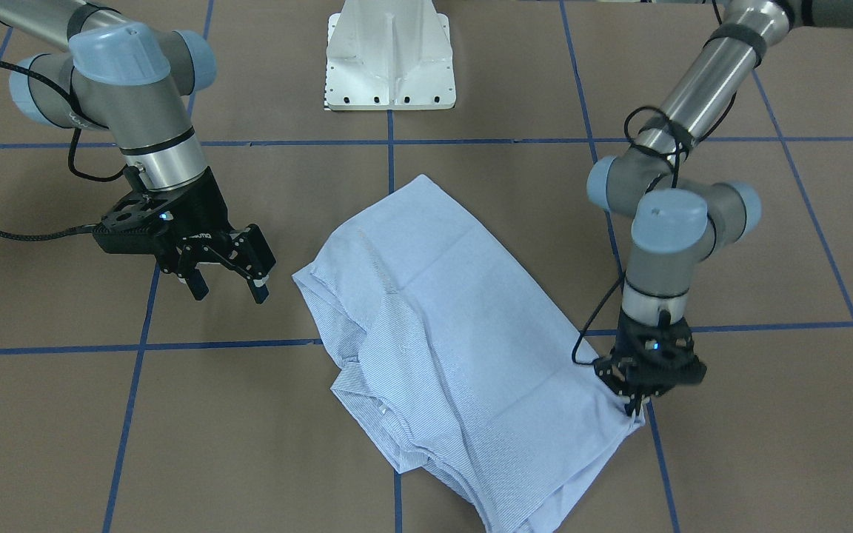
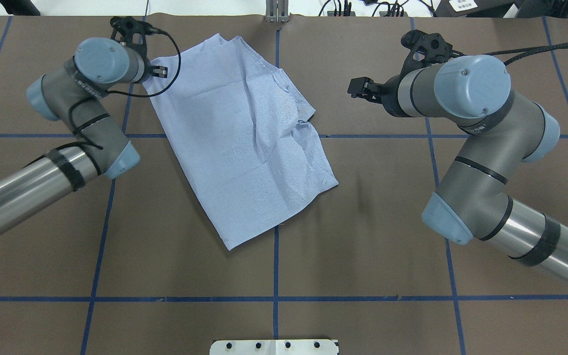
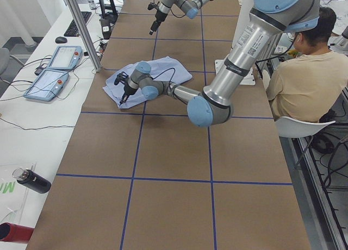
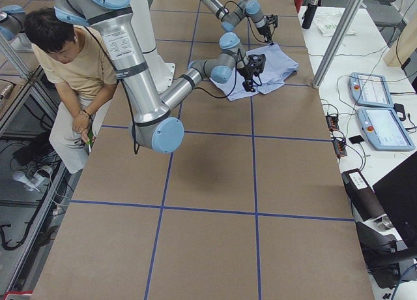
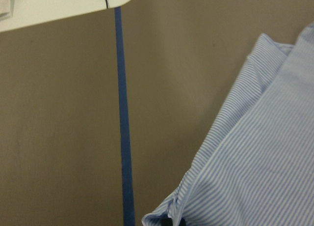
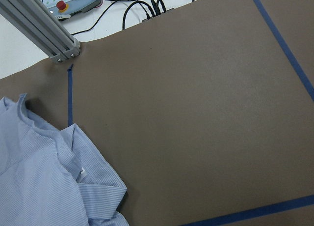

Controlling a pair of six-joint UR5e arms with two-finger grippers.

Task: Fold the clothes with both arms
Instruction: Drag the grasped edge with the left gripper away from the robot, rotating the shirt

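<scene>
Gripping shirt corner, left end effector; right end effector apart.

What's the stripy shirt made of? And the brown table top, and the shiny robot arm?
The shirt looks like thin woven cloth, maybe cotton: fine stripes, soft wrinkles, no shine. The table cover looks like matte brown paper or card; I can't tell which. The blue lines look like stuck-on tape. The arm tube looks like smooth metal, because it gleams.
</scene>
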